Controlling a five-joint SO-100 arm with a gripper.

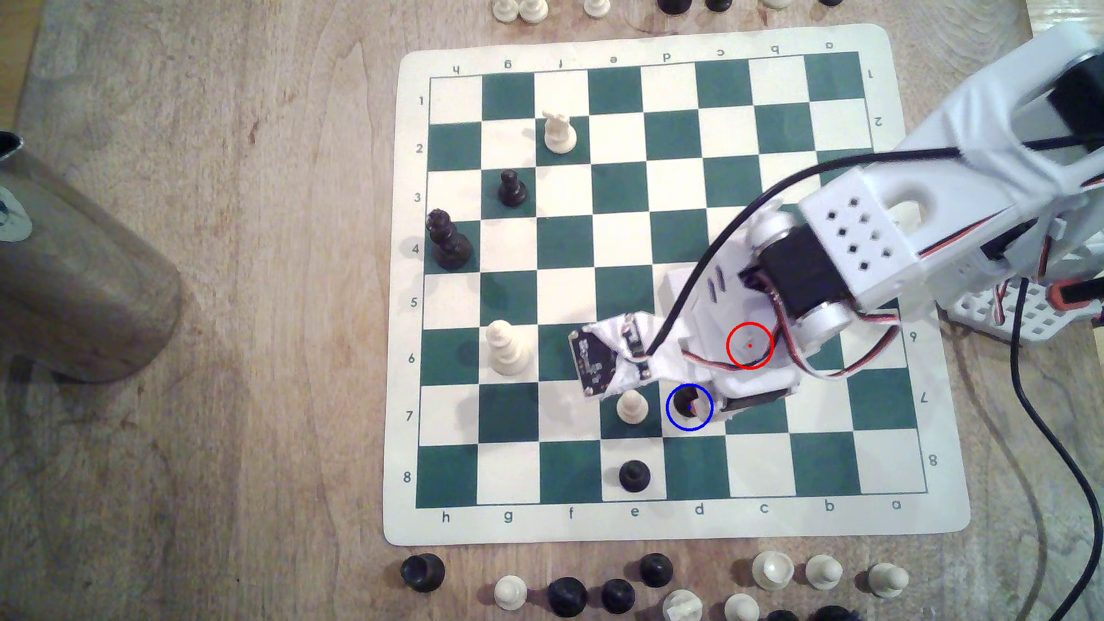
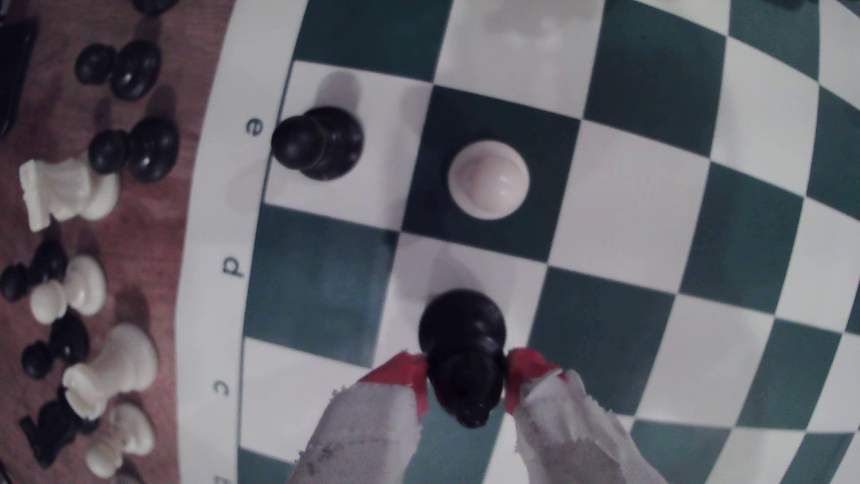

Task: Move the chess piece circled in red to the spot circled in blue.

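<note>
The chess piece (image 2: 463,344) was small, glossy and black, with a rounded head above a round base. In the wrist view it stood tilted between the gripper (image 2: 465,377)'s two red-tipped fingers (image 2: 405,377), which were wrapped in white cloth and clamped on its upper part from either side. In the exterior view the piece (image 1: 687,401) sat inside the blue ring, on the spot (image 1: 675,439), the cream square of file d in row 7, one row in from the chessboard (image 1: 944,513)'s row-8 edge; whether its base touched the board could not be told.

A white pawn (image 1: 631,408) stood on the green square just beside it in file e, and a black pawn (image 1: 634,476) stood on the cream square of file e against the row-8 edge. The red ring (image 1: 750,345) lay over the arm's white body, hiding the square beneath it.

Toward the board's h-file edge stood a tall black crowned piece (image 1: 447,242) and a white piece (image 1: 506,349). Captured pieces (image 1: 657,588) lay on the wooden table (image 1: 239,298) past the row-8 edge.
</note>
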